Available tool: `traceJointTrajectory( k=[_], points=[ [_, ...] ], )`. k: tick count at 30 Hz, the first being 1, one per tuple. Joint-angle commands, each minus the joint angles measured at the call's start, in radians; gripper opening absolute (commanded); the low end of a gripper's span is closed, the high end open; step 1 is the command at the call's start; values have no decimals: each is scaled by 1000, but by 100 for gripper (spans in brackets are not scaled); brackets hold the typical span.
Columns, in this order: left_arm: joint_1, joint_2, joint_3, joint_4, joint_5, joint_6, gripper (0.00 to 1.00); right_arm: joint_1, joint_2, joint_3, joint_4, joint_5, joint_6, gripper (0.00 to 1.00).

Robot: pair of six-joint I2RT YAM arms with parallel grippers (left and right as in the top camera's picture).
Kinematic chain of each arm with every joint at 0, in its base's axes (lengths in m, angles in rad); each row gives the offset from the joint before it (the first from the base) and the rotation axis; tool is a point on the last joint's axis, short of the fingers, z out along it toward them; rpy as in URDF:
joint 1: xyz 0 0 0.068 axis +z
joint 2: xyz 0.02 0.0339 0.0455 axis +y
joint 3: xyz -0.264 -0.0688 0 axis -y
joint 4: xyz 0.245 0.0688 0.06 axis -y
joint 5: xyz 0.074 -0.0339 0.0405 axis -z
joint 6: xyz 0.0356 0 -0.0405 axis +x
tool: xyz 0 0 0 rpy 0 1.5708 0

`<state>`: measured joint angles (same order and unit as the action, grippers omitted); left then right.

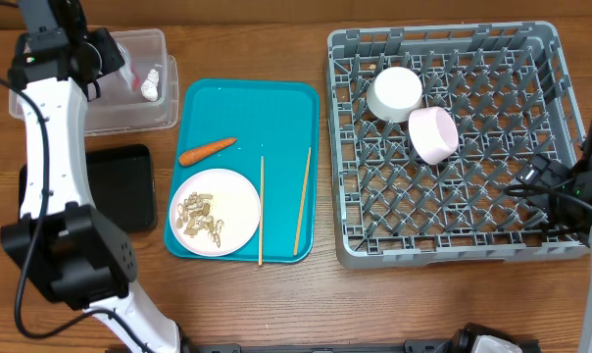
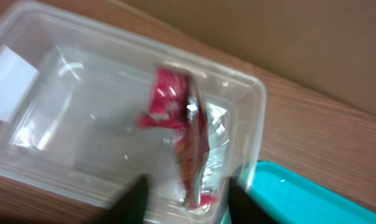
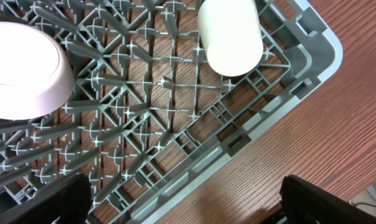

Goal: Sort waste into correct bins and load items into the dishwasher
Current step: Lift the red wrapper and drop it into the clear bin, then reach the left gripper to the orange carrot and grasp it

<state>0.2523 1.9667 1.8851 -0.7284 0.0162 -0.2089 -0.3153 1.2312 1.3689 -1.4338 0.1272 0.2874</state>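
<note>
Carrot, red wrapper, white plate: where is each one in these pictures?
carrot (image 1: pixel 207 150), overhead view, the middle of its orange body.
red wrapper (image 2: pixel 170 99), left wrist view, its red upper part.
white plate (image 1: pixel 241 199), overhead view, the bare right side of it.

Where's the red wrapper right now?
Left wrist view: red wrapper in the clear tub, at its end nearest the teal tray. Tub sits upper-left overhead.

Workspace layout
Tub (image 1: pixel 129 123) with wrapper (image 2: pixel 188 124) behind shallow tray (image 1: pixel 120 181); serving tray (image 1: pixel 276 108) holds carrot (image 1: pixel 207 150), plate (image 1: pixel 237 196), chopsticks (image 1: pixel 261 211); rack (image 1: pixel 443 253) at right holds cup (image 1: pixel 394 93) and bowl (image 1: pixel 433 134).
</note>
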Motion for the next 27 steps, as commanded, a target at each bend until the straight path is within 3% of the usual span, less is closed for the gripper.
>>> traceJointTrajectory(
  k=[1,7,11,19,24,27],
  points=[
    [-9,55,13,3,8,0,68,-5,-12,18,3,-1,1,100],
    [-31,6,16,-56,56,8,87,-5,-12,18,3,-1,1,100],
    [-94,-77,16,-229,63,7,100,-5,-12,18,3,-1,1,100],
    [-219,-89,10,-600,63,-24,100,-5,-12,18,3,-11,1,100],
    [-269,-88,-7,-629,47,-26,100,-5,-12,18,3,-28,1,100],
    [-298,-87,-7,-594,-15,42,100,-5,-11,18,3,-29,1,100]
  ],
)
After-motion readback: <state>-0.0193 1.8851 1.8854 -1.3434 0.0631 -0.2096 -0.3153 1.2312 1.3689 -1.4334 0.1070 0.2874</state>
